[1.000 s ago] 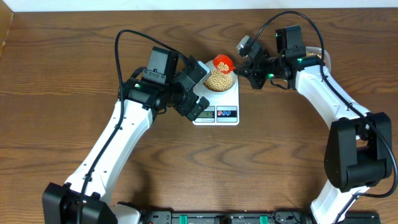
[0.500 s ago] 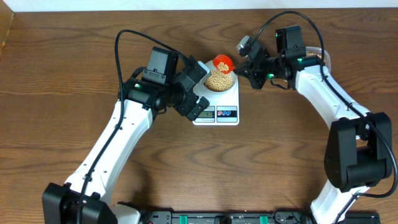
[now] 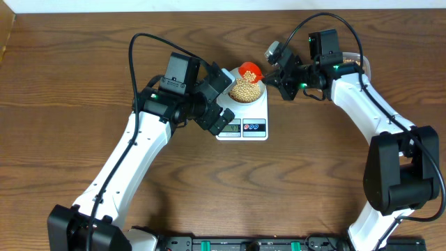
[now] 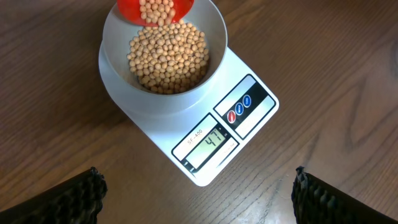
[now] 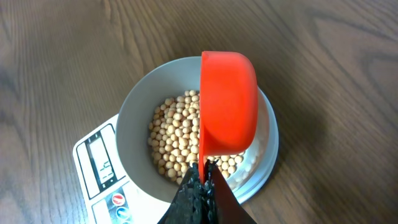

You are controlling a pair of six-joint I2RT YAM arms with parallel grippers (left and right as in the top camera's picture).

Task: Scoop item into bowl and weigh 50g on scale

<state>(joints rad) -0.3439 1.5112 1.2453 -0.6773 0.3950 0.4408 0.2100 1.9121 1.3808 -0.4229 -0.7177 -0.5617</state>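
Covering the bottom of the pale bowl [image 4: 118, 43], round tan beans [image 4: 166, 55] lie heaped inside it. The bowl sits on the white scale [image 4: 249, 71], at the end away from the display [image 4: 208, 143]. The right gripper [image 5: 202, 180] is clamped on the thin handle of a red scoop [image 5: 227, 102], which hangs tilted over the bowl's rim with some beans in it. The left gripper [image 4: 200, 198] has its fingers spread wide, holding nothing, near the scale. The display reads 47, and small print above it says SF-400. Red and blue buttons [image 4: 239, 109] sit beside it.
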